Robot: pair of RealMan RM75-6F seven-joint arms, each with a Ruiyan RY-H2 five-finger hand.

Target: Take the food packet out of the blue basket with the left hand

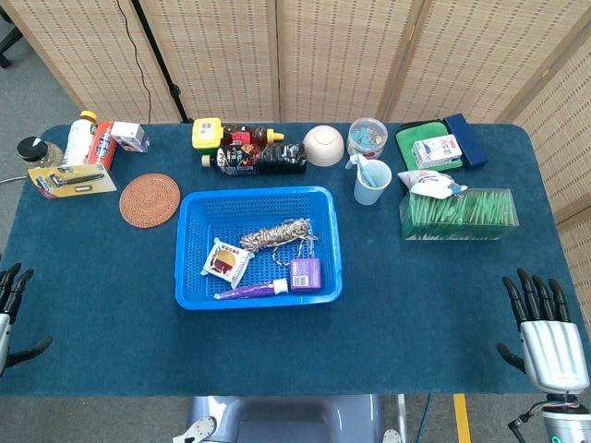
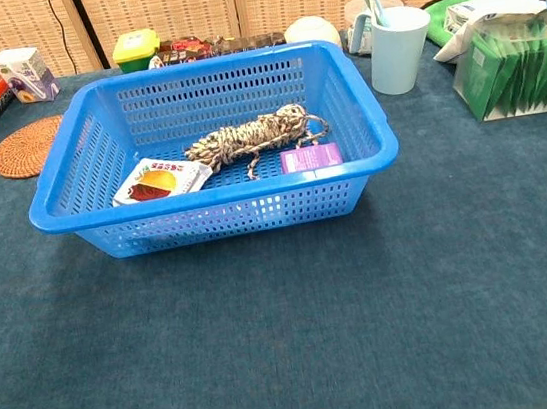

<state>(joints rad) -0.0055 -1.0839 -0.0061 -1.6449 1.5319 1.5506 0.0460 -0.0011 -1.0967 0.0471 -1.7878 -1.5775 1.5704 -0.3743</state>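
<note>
In the head view, I see the food packet (image 1: 226, 262) lying flat in the left part of the blue basket (image 1: 258, 203), beside the coil of rope (image 1: 277, 234) and above the purple tube (image 1: 254, 290). Its long axis runs a little diagonal, from near-left to far-right. My left robot hand (image 1: 13, 309) is at the left edge of the desk (image 1: 92, 323), with its fingers apart and holding nothing. The packet lies to the right of it and further away, over the basket's left wall. My right robot hand (image 1: 543, 328) is also spread and empty, well apart at the other side, so the left one is nearer.

In the chest view, neither robot hand shows. The packet (image 2: 159, 179) rests on the basket floor near the front-left wall (image 2: 77, 170), close to the rope (image 2: 255, 136), not under it.
</note>
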